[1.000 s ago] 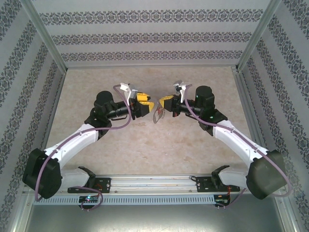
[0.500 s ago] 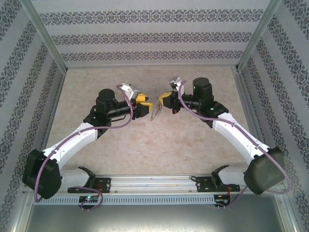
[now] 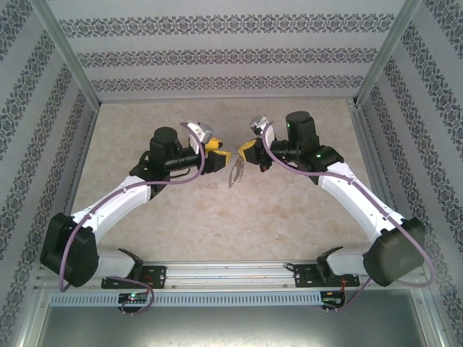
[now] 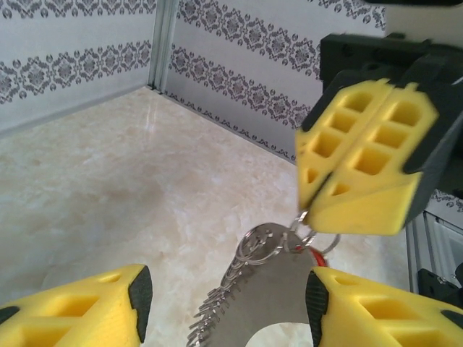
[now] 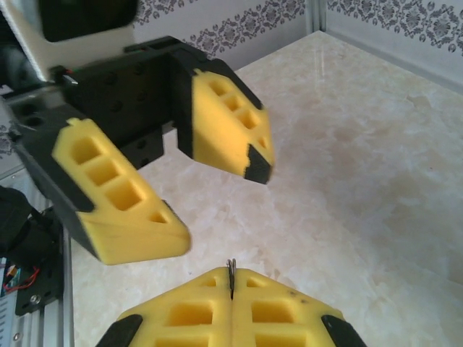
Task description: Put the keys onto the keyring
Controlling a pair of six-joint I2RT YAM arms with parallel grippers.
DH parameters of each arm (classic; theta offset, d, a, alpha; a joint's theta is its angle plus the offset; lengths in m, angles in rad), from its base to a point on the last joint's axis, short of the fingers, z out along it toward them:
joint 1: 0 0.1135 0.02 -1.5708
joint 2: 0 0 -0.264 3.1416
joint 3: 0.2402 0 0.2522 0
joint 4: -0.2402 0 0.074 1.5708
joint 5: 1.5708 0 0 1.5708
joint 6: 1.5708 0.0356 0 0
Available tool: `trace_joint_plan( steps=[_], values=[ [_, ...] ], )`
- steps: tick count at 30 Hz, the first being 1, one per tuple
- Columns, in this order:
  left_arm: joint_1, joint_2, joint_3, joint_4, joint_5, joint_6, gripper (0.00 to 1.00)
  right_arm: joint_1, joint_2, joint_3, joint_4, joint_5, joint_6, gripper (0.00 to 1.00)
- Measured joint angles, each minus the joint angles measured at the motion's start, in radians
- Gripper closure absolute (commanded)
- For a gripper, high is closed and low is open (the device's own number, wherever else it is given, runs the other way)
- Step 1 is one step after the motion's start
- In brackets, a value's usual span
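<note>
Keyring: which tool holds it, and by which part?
The right tool, shut, pinches the keyring by a small wire ring at its top end. The left tool stands open short of the flat loop, not clamping it.

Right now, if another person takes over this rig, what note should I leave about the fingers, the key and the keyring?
Left gripper: open, its fingers short of the keyring, not gripping it.
Right gripper: shut on the keyring's top end; the keyring hangs from it above the table.
Key: its red head shows just under the right gripper, at the keyring's top.
Done: keyring is lifted, key is up at it.
Left: I cannot tell whether the key is threaded on. Check this first, and thread it if not.
</note>
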Motion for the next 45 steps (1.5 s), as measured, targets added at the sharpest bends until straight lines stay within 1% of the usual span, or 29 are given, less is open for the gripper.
trace_joint_plan(
  steps=[6, 12, 18, 23, 30, 40, 45],
  values=[
    [0.002, 0.051, 0.053, -0.042, 0.055, 0.000, 0.40, -0.006, 0.000, 0.008, -0.032, -0.033, -0.019, 1.00],
    [0.011, 0.055, 0.068, -0.072, 0.130, 0.000, 0.41, -0.006, 0.000, 0.008, -0.059, -0.061, -0.030, 1.00],
    [0.035, 0.060, 0.076, -0.074, 0.229, -0.032, 0.44, -0.006, 0.000, 0.008, -0.063, -0.088, -0.031, 1.00],
    [0.041, 0.076, 0.087, -0.066, 0.287, -0.064, 0.48, -0.006, 0.000, 0.008, -0.063, -0.106, -0.030, 1.00],
    [0.041, 0.102, 0.087, -0.016, 0.344, -0.126, 0.56, -0.006, 0.000, 0.008, -0.062, -0.126, -0.029, 1.00],
    [0.041, 0.146, 0.087, 0.121, 0.408, -0.248, 0.60, -0.006, 0.000, 0.008, -0.061, -0.132, -0.029, 1.00],
    [0.040, 0.148, 0.087, 0.154, 0.427, -0.277, 0.62, -0.006, 0.000, 0.008, -0.061, -0.132, -0.029, 1.00]
  ],
)
